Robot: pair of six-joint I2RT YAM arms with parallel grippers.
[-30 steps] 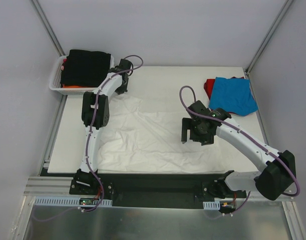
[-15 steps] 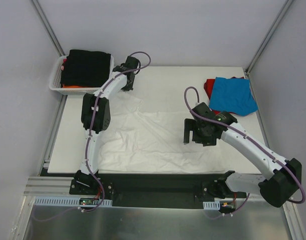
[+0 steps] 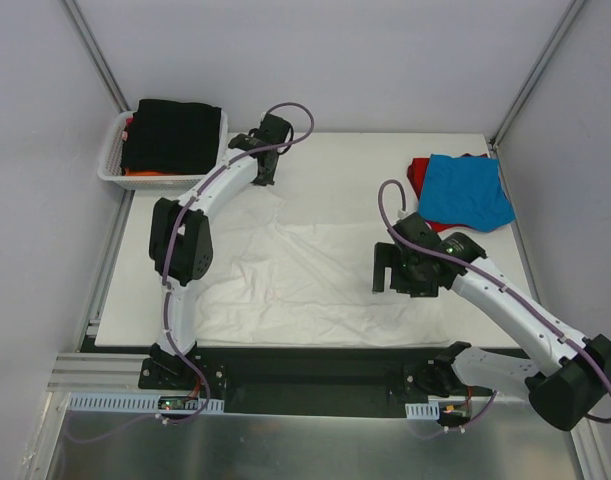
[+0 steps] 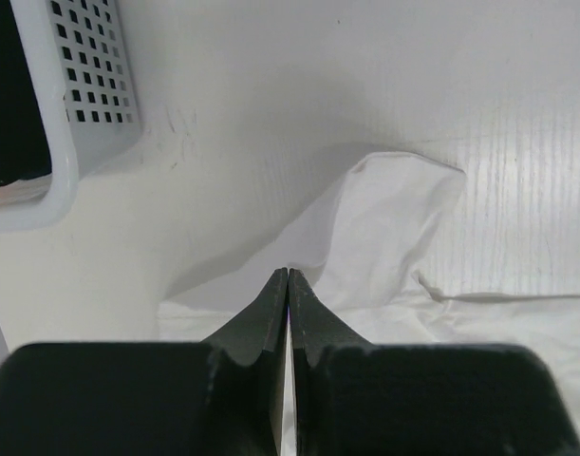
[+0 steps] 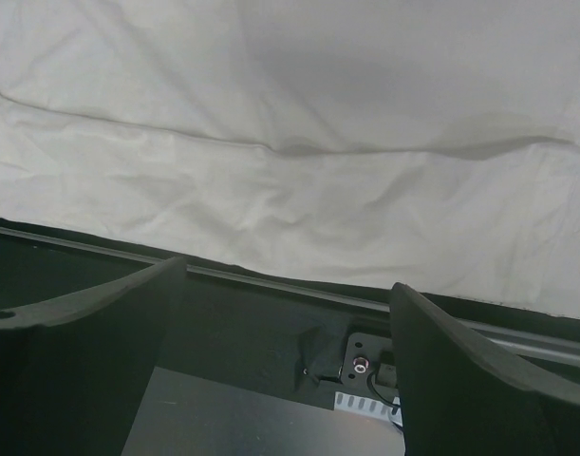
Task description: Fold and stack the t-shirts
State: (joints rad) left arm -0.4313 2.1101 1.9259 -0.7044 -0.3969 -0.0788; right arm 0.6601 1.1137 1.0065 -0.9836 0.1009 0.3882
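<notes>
A large white t-shirt point(image 3: 285, 270) lies spread and wrinkled over the middle of the table. My left gripper point(image 3: 268, 180) is at its far left corner, beside the basket. Its jaws are shut on a pinch of the white t-shirt point(image 4: 384, 218), which tents up to the tips of the left gripper point(image 4: 288, 274). My right gripper point(image 3: 393, 272) hovers open over the shirt's right side. In the right wrist view the white t-shirt point(image 5: 290, 123) fills the upper half, and nothing sits between the wide jaws of the right gripper point(image 5: 285, 323). A blue t-shirt point(image 3: 467, 190) lies on a red one point(image 3: 419, 175) at the far right.
A white lattice basket point(image 3: 110, 165) stands on the table's far left corner. It holds a black t-shirt point(image 3: 175, 130) over an orange one point(image 3: 145, 173). In the left wrist view the basket point(image 4: 71, 114) is at the upper left. The table's near edge and black rail point(image 5: 271, 285) are below the right gripper.
My left gripper has moved right along the far edge, drawing the white shirt's corner with it. The right gripper has shifted slightly right and nearer, staying open.
</notes>
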